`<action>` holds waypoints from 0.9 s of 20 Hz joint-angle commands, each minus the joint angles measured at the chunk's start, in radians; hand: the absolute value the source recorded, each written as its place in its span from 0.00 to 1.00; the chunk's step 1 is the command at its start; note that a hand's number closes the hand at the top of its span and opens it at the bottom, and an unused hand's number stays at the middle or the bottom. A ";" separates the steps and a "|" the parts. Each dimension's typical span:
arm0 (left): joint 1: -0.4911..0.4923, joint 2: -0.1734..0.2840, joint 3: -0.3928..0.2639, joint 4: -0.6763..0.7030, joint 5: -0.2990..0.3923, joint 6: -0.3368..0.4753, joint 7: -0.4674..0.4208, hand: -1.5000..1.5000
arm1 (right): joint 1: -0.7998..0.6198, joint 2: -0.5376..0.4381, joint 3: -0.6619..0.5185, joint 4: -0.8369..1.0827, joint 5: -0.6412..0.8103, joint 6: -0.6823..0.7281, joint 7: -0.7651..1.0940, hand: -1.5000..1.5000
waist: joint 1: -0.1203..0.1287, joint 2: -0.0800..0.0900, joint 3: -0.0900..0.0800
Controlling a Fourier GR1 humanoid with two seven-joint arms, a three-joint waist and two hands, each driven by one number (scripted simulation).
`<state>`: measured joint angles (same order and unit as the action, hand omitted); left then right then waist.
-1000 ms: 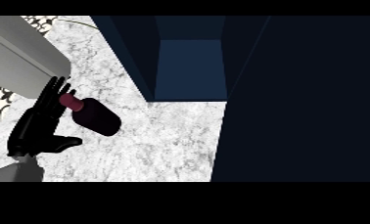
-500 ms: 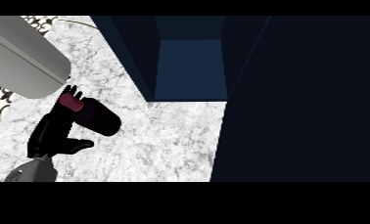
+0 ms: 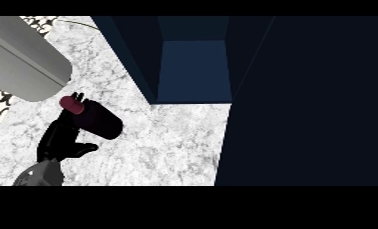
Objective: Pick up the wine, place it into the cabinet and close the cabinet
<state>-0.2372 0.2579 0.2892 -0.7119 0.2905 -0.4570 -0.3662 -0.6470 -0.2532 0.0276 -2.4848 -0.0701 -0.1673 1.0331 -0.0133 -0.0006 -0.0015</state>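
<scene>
The wine bottle (image 3: 100, 120) is dark maroon with a red cap and lies tilted, its neck pointing up and left, over the marble counter (image 3: 170, 148). My left hand (image 3: 57, 143) comes in from the lower left and is open around the bottle, fingers behind it and thumb below it. To the right stands the dark blue cabinet (image 3: 133, 58), with its open compartment (image 3: 196, 68) showing. The bottle is left of and below that opening. My right hand shows nowhere.
A big grey rounded shape (image 3: 29, 68) fills the upper left corner, just above the bottle's neck; I cannot tell what it is. A broad dark panel (image 3: 303, 103) covers the whole right side, beside the compartment.
The fingers, spread a second ago, are still half open by the bottle, and its neck has not visibly moved. The grey shape has slid further in from the left.
</scene>
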 commanded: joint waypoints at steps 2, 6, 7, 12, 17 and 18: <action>-0.053 0.017 0.005 0.142 -0.024 -0.043 -0.077 0.00 | 0.097 -0.005 -0.014 -0.186 -0.083 0.003 0.101 0.00 | -0.011 0.001 0.000; -0.131 0.051 0.024 0.241 -0.031 -0.066 -0.126 0.00 | 0.018 -0.022 -0.029 -0.166 -0.094 -0.020 0.158 0.00 | -0.017 0.000 -0.001; -0.129 0.020 0.003 0.246 -0.060 -0.028 -0.153 0.00 | 0.034 -0.019 -0.044 -0.149 -0.101 -0.017 0.136 0.00 | -0.010 0.001 0.000; -0.186 -0.001 -0.001 0.313 -0.072 -0.025 -0.193 0.00 | -0.034 -0.018 -0.036 -0.103 -0.076 -0.042 0.144 0.00 | -0.006 0.000 0.000; -0.177 0.010 0.000 0.372 -0.067 -0.147 -0.248 1.00 | 0.056 0.008 0.027 -0.124 -0.039 -0.019 0.080 0.00 | -0.006 0.002 0.000; -0.212 0.003 -0.011 0.383 -0.084 -0.113 -0.235 1.00 | 0.048 -0.004 -0.029 -0.102 -0.077 -0.015 0.070 0.00 | -0.006 0.003 0.000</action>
<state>-0.4193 0.2647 0.2944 -0.3670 0.2295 -0.5371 -0.5628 -0.6383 -0.2522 0.0317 -2.4855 -0.0719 -0.1864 1.0392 -0.0193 0.0011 -0.0020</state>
